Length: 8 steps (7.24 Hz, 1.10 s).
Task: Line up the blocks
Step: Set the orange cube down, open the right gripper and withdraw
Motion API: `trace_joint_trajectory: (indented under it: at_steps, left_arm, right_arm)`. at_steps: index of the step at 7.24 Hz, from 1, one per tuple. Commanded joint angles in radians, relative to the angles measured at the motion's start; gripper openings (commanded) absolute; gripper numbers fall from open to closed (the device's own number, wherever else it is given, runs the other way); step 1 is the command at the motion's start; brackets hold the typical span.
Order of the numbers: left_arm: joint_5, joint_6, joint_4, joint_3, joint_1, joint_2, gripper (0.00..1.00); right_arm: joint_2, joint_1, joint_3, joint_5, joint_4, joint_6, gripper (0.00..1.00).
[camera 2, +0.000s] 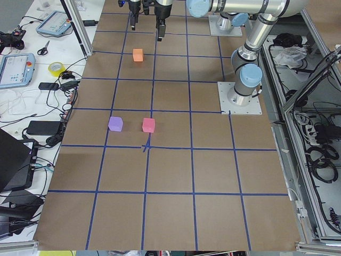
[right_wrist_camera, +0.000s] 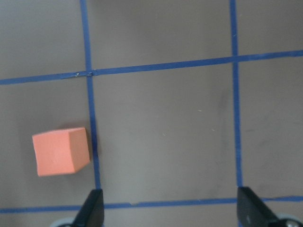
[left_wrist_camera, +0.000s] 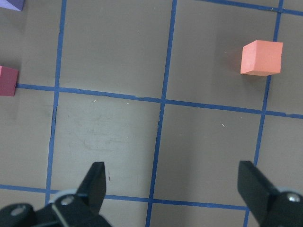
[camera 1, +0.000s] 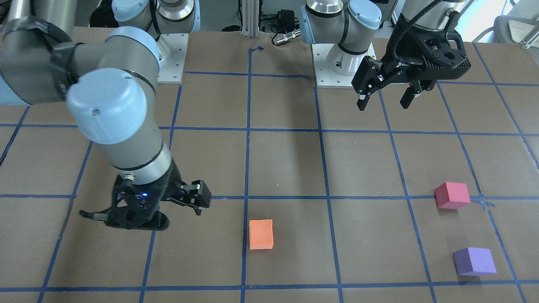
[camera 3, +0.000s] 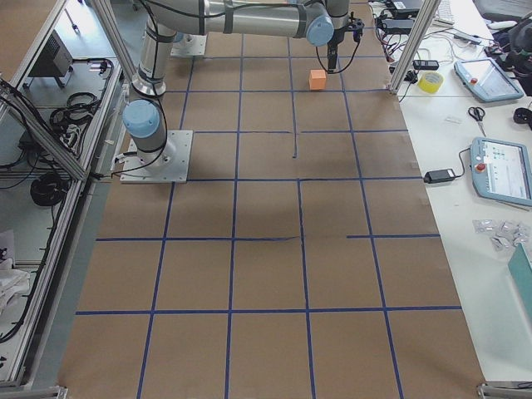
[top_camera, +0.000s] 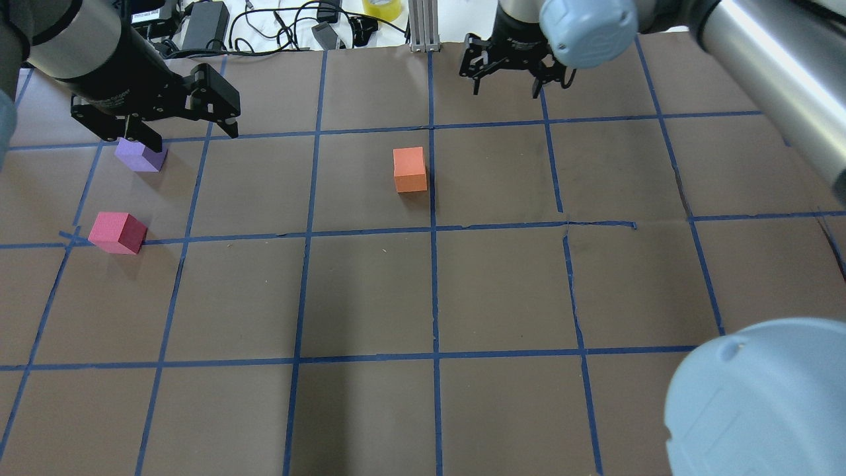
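Note:
Three small foam blocks lie on the brown gridded table. The orange block (camera 1: pixel 261 234) (top_camera: pixel 410 169) lies near the middle of the far side. The pinkish red block (camera 1: pixel 452 195) (top_camera: pixel 117 232) and the purple block (camera 1: pixel 474 261) (top_camera: pixel 140 157) lie close together on the robot's left. My left gripper (camera 1: pixel 384 103) (top_camera: pixel 192 135) (left_wrist_camera: pixel 175 189) is open and empty, high above the table. Its wrist view shows the orange block (left_wrist_camera: pixel 262 57) and the edge of the red block (left_wrist_camera: pixel 7 80). My right gripper (camera 1: pixel 141 214) (top_camera: pixel 505 91) (right_wrist_camera: pixel 171 213) is open and empty, well above the table, beside the orange block (right_wrist_camera: pixel 60 151).
Blue tape lines (top_camera: pixel 433 297) divide the table into large squares. Cables, power bricks and a yellow tape roll (top_camera: pixel 382 8) lie past the far edge. An aluminium post (top_camera: pixel 420 26) stands at the far middle. The arm base plates (camera 1: pixel 343 67) sit on the robot's side.

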Motion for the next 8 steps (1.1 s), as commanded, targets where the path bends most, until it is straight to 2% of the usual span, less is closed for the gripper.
trace_joint_trajectory:
  at_steps: [1, 4, 5, 8]
  left_arm:
    - [0.003, 0.0, 0.0, 0.0, 0.0, -0.001, 1.0]
    - [0.0, -0.001, -0.001, -0.002, 0.0, 0.003, 1.0]
    - [0.0, -0.001, -0.001, -0.002, 0.0, 0.003, 1.0]
    - [0.0, -0.003, -0.001, 0.0, 0.0, 0.0, 1.0]
  right_arm:
    - [-0.107, -0.127, 0.004, -0.038, 0.155, -0.266, 1.0]
    - [-0.17, -0.158, 0.019, -0.091, 0.214, -0.349, 1.0]
    - [-0.18, -0.163, 0.063, -0.093, 0.194, -0.383, 1.0]
    - [-0.18, -0.227, 0.082, -0.086, 0.172, -0.475, 1.0]
